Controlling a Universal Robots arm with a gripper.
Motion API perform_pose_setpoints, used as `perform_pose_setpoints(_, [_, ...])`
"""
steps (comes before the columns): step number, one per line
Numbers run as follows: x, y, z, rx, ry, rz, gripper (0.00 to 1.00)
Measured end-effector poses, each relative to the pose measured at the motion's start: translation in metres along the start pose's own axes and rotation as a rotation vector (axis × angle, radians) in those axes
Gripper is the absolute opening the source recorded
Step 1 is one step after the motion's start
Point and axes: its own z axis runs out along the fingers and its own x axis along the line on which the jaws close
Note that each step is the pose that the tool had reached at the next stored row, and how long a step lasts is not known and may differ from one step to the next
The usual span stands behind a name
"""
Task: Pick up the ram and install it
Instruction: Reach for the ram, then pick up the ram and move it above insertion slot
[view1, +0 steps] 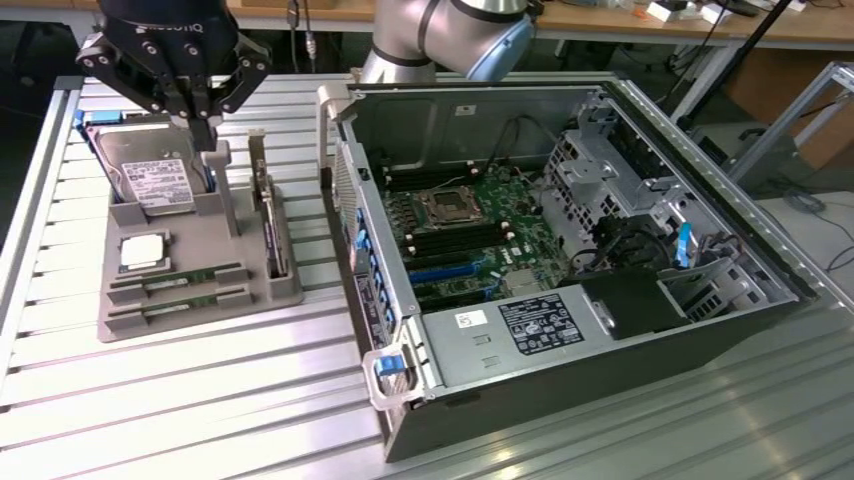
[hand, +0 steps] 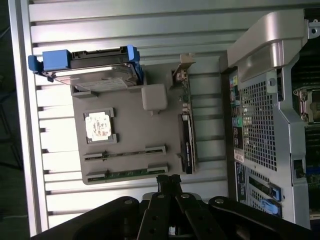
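Above the tray (view1: 220, 255) on the worktop (view1: 200, 400), the claw (view1: 203, 130) hung with its fingers pressed together, gripping nothing. The ram (view1: 180, 279) lay in a tray slot beside a second stick (view1: 176, 306), well apart from the claw, on the exterior view's left of the open case (view1: 561, 250).

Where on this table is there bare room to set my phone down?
The slatted table is bare beside the grey holder, at the exterior view's lower left. The strip between holder and computer case is narrow. The holder itself is crowded, and the gripper hangs over it.
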Motion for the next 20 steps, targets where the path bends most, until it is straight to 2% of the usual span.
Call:
perform_pose_setpoints(3, [0.0044, -0.0003, -0.0001, 0.0, 0.0, 0.0, 0.1])
perform_pose_setpoints(16, [0.0045, -0.0003, -0.0001, 0.0, -0.0001, 0.0, 0.1])
perform_pose_setpoints(18, [0.0045, -0.0003, -0.0001, -0.0003, 0.0004, -0.011, 0.1])
perform_pose_setpoints(20, [0.0045, -0.0004, -0.0001, -0.0011, 0.0021, -0.05, 0.1])
